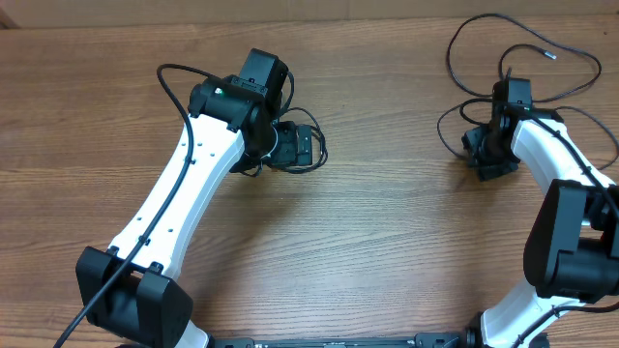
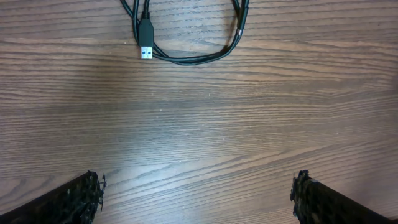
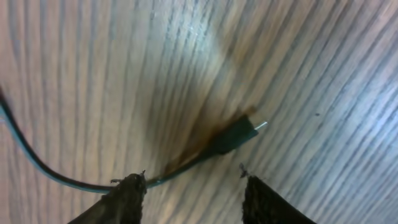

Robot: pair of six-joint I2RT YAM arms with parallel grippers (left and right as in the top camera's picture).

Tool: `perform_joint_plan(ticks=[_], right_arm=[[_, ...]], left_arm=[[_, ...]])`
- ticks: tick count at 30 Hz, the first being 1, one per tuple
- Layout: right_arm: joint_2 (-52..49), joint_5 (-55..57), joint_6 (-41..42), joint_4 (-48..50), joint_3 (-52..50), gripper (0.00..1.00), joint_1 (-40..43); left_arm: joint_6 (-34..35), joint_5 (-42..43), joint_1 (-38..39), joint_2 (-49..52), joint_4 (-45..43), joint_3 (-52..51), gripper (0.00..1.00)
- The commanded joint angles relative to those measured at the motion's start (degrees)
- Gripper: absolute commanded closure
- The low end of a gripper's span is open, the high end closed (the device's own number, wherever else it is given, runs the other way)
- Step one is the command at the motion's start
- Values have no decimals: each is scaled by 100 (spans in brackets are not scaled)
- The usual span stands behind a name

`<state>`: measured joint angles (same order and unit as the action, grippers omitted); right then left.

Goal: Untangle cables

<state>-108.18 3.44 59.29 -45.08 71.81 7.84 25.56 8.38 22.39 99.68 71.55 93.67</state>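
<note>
Thin black cables (image 1: 549,55) lie in loose loops at the table's far right, around my right gripper (image 1: 484,155). In the right wrist view that gripper (image 3: 193,186) is open just above the wood; a cable (image 3: 37,165) runs past its left fingertip (image 3: 132,186) and ends in a small plug (image 3: 239,135) beyond the tips, nothing between them. Another black cable (image 1: 323,145) curls beside my left gripper (image 1: 302,145). In the left wrist view this gripper (image 2: 196,186) stands wide open over bare wood, and the cable (image 2: 199,59) with its USB plug (image 2: 146,40) lies well ahead of it.
The wooden table (image 1: 387,242) carries only the cables and both white arms. A thick black arm cable (image 1: 169,92) arcs over the left arm. The right arm's base (image 1: 571,242) stands at the front edge.
</note>
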Motion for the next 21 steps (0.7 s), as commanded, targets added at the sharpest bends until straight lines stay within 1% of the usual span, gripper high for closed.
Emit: perform_joint_plan(ticks=[1,5,10,16,19,21], right_arm=[[-63,103,74,98,-24,51,28],[-160,98,76,120,-24,53,28],[-369,98,76,-31,-24,53,26],[-420,101,74,116,-24,53,28],[-426,144,74,208,-24,55,28],[-435,214,74,238,-24,59,26]], left_arm=[[-24,66,13,44,4,7,1],[-24,66,13,44,11,7,0],[-24,66,13,44,15,7,0],[-24,66,13,44,20,7,0],[-24,66,13,44,22,7,0],[-24,66,13,44,22,7,0]])
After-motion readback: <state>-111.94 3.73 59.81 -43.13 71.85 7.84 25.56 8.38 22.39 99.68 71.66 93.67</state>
